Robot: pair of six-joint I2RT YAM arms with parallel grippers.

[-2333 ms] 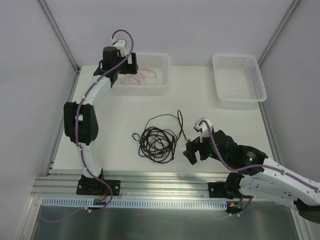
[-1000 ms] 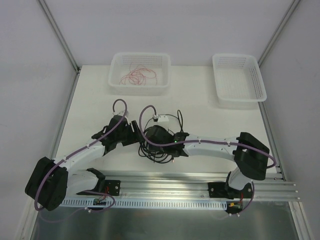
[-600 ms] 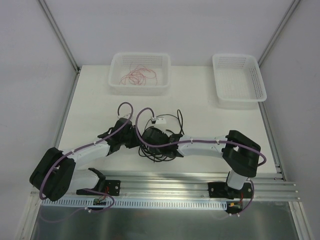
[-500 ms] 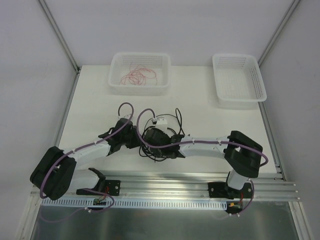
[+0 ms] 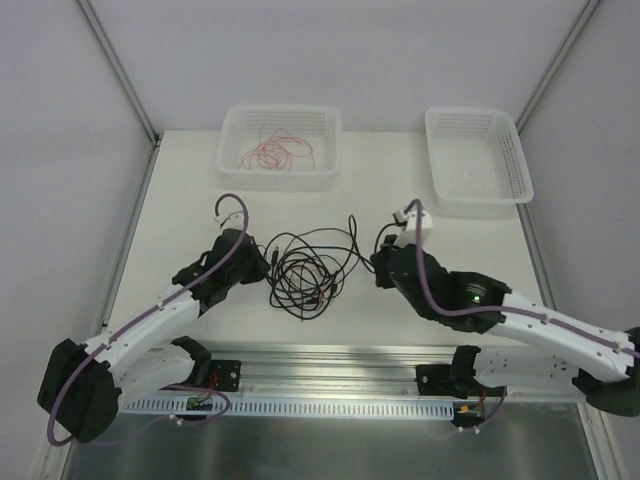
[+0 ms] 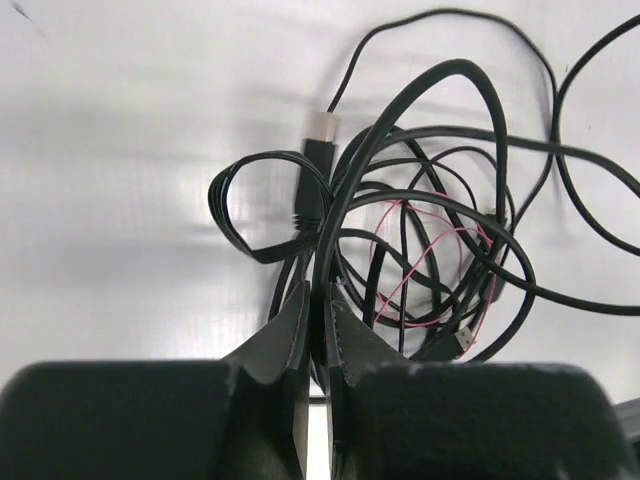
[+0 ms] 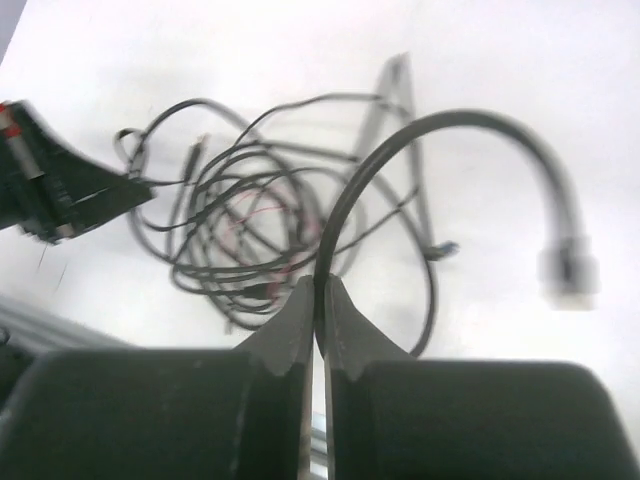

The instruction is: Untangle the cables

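The cables (image 5: 310,275) lie as a loose tangle of black loops on the white table between my two arms. A fine red-pink wire (image 6: 420,240) is threaded through the tangle. My left gripper (image 5: 258,266) is at the tangle's left edge. In the left wrist view it (image 6: 318,292) is shut on a thick black cable (image 6: 400,100) that arches up over the pile, next to a black plug (image 6: 315,185). My right gripper (image 5: 377,262) is at the right edge. In its wrist view it (image 7: 318,285) is shut on a black cable (image 7: 440,122) that curves to a blurred plug (image 7: 567,268).
A white basket (image 5: 280,178) at the back left holds a loose red-pink wire (image 5: 280,152). A second white basket (image 5: 478,200) stands at the back right. The metal rail (image 5: 330,360) with the arm bases runs along the near edge.
Both grippers have shut on black cables. The arms, close together over the tangle a second ago, have drawn apart, left arm leftward and right arm rightward. The loops have spread a little.
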